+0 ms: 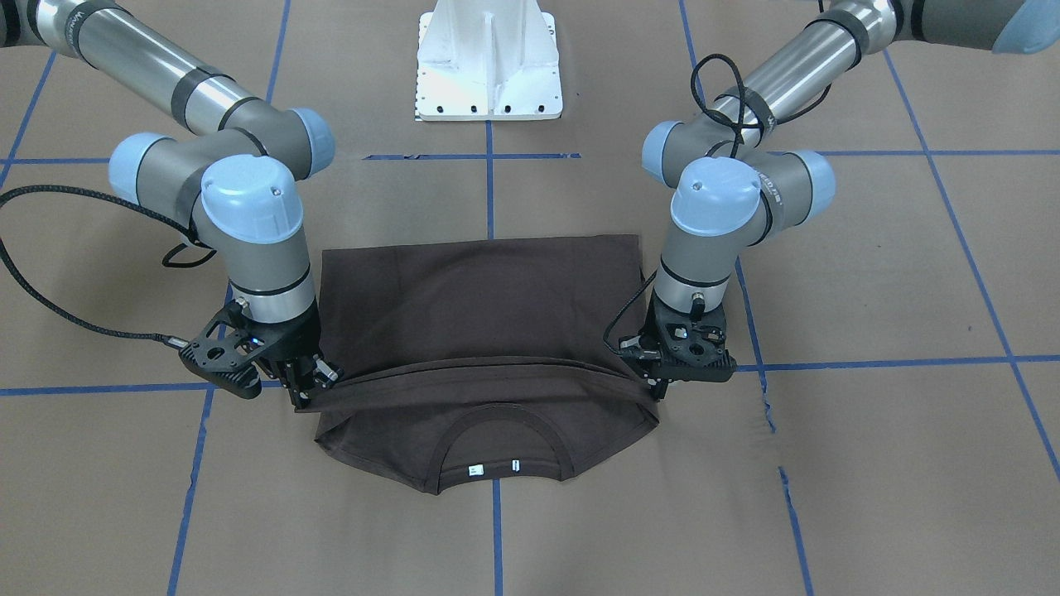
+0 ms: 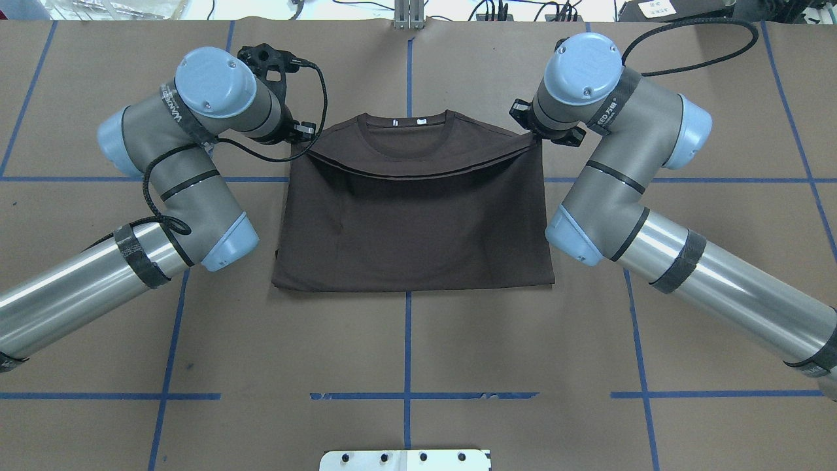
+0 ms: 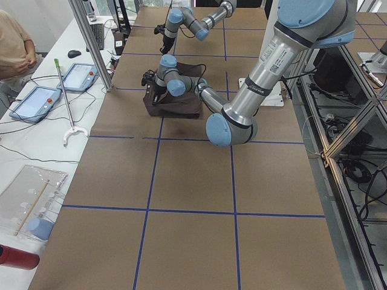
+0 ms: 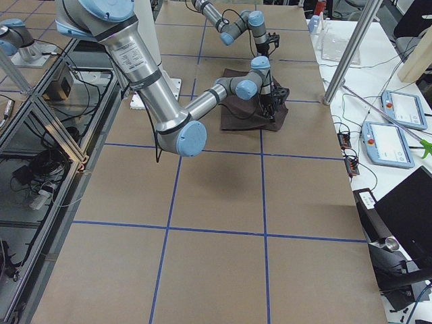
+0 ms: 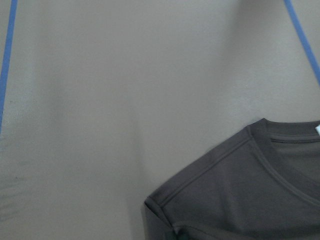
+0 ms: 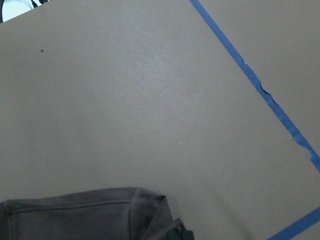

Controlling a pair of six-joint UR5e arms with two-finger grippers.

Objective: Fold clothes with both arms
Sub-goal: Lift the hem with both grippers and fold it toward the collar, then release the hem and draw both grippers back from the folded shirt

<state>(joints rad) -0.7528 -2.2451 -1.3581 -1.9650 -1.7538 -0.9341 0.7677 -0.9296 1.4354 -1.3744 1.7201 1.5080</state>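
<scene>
The dark brown T-shirt point(image 1: 480, 306) lies on the brown paper, folded in half. Its upper layer's edge reaches almost to the collar point(image 1: 501, 447) with its white tags point(image 1: 474, 469). That edge sags in a taut curve between both grippers. My left gripper point(image 1: 654, 385) is shut on its corner at one shoulder, and my right gripper point(image 1: 308, 397) is shut on the other corner. From overhead the T-shirt point(image 2: 412, 222) spans between the left gripper point(image 2: 302, 134) and right gripper point(image 2: 536, 134). The wrist views show only a shoulder of the T-shirt point(image 5: 240, 195) and a corner of the T-shirt point(image 6: 75, 220).
The white pedestal base point(image 1: 489, 62) stands behind the shirt. Blue tape lines point(image 2: 407, 340) grid the paper. A side table with tablets point(image 3: 36, 99), a metal pole point(image 3: 91, 42) and a seated person point(image 3: 15, 45) lies beyond the table's far edge.
</scene>
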